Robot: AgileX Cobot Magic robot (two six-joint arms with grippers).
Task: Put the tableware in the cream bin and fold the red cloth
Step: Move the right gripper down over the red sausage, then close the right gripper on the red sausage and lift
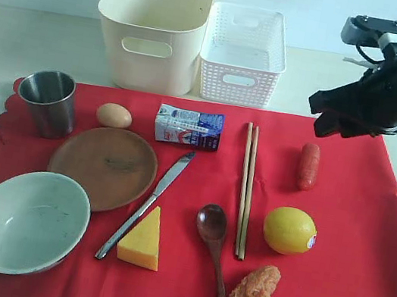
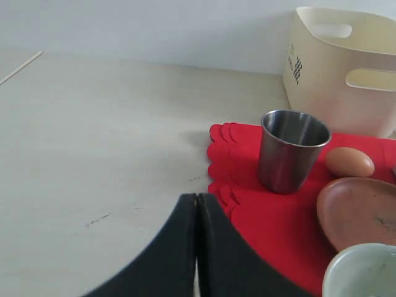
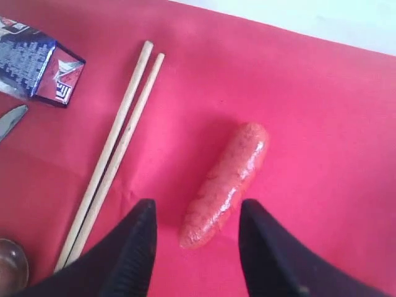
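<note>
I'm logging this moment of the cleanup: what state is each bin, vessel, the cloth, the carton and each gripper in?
cream bin: upright, nothing seen inside
white lattice basket: upright, empty
steel cup: upright, empty
bowl: upright, empty
red cloth: spread flat, unfolded
milk carton: lying on its side
left gripper: shut
right gripper: open, over the sausage

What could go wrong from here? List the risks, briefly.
The open right tool is lined up over the orange-red sausage, which is still well below the fingers; closing now would likely grab nothing.
The pair of thin wooden chopsticks lies flat on the red fabric cloth; a pinch there may bunch the fabric.
</note>
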